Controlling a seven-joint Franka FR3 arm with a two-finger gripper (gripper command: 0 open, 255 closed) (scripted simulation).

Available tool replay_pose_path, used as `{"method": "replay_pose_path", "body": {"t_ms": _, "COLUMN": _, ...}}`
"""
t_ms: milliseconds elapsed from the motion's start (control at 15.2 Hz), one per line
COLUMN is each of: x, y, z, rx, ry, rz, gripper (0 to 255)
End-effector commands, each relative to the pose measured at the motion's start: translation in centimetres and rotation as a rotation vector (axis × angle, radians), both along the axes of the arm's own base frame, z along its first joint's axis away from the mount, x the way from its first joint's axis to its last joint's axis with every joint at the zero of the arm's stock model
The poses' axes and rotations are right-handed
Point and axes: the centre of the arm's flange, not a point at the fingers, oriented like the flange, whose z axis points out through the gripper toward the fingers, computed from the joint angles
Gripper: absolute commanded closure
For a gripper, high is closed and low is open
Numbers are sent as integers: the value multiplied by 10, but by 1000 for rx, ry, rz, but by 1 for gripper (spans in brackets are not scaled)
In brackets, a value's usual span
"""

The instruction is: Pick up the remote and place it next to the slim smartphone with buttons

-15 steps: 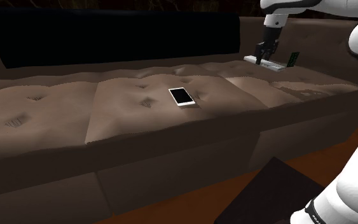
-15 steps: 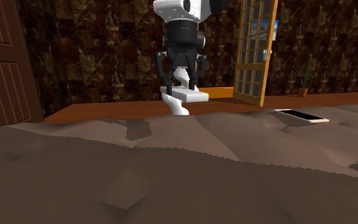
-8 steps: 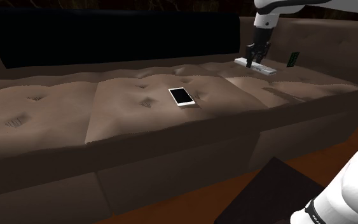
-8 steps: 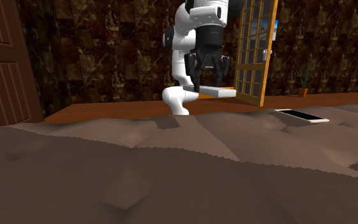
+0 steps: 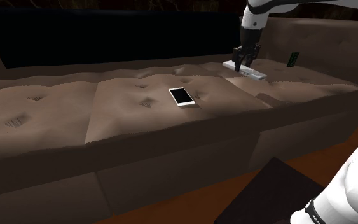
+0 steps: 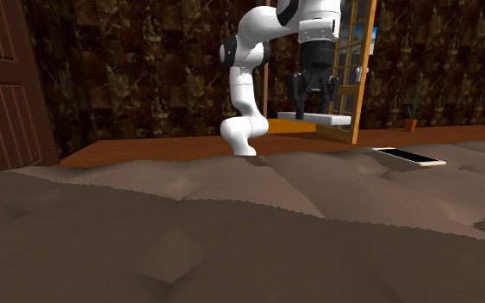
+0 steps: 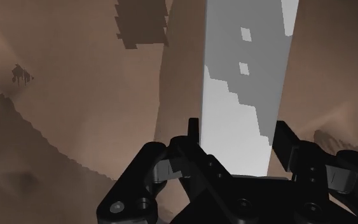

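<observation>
Remote (image 5: 246,71) and pincer (image 5: 239,65) have shifted toward the shoulder view's left, and hang clear above the sofa (image 5: 139,124). Pincer is clamped across the remote's width, long axis roughly level. Smartphone (image 5: 182,97) lies flat on the middle cushion, further left and nearer the front edge. Judgement: carry on that way, then lower alongside.

The gripper (image 5: 240,65) hangs above the sofa seat (image 5: 126,108), with the remote (image 5: 255,74) clasped clear of the cushions — open air beneath. From there to the smartphone (image 5: 182,97) it's bare, rumpled cushion, with room on every side of the phone. The backrest (image 5: 317,44) rises close behind — a wall there. A small dark green item (image 5: 292,59) leans on it, toward the shoulder view's right.
</observation>
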Motion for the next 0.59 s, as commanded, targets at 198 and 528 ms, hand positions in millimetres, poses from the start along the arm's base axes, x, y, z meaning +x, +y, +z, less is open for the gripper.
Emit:
{"method": "replay_pose_path", "body": {"t_ms": 198, "x": 0, "y": 65, "z": 0, "rx": -1, "ry": -1, "rz": -2, "gripper": 255}}
{"method": "replay_pose_path", "body": {"t_ms": 528, "x": -2, "y": 131, "z": 1, "rx": -1, "ry": -1, "rz": -2, "gripper": 255}}
